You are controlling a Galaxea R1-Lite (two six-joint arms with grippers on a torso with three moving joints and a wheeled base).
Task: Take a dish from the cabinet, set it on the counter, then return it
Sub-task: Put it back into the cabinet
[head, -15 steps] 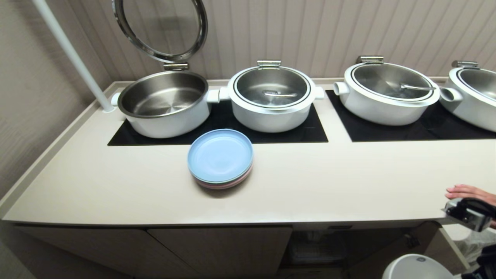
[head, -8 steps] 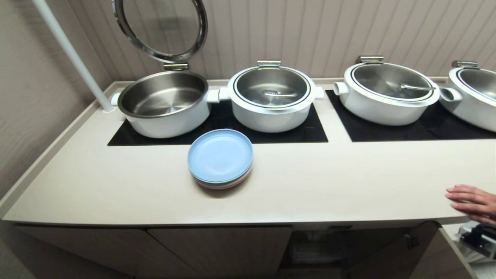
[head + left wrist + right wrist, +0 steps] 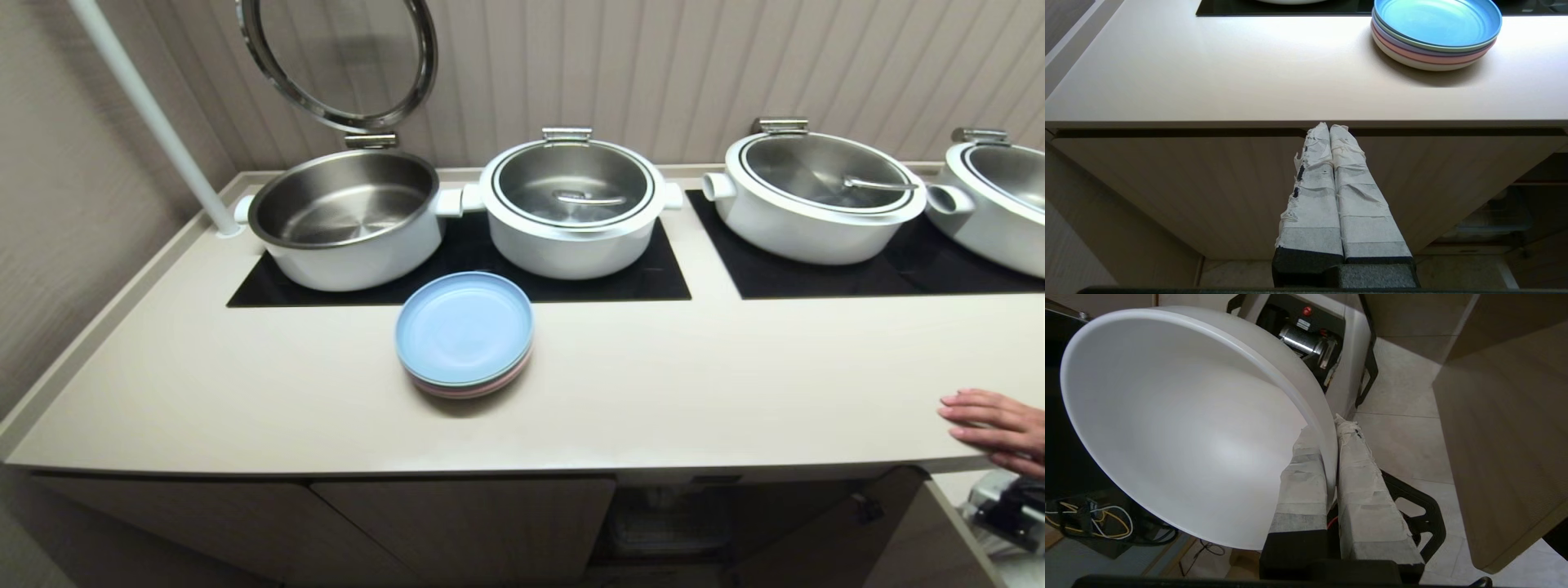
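A: What does the right gripper [image 3: 1331,457] hold?
B: Its taped fingers pinch the rim of the dish [image 3: 1180,424], a white bowl, low beside the cabinet [image 3: 1506,437].
A: And the left gripper [image 3: 1329,130]?
B: Clenched, empty, below the counter [image 3: 653,392]. Beyond, blue plates [image 3: 464,331] and a person's hand [image 3: 992,425].

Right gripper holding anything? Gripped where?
Yes: the right gripper pinches the white bowl by its rim, one finger inside, one outside. Left gripper holds nothing.
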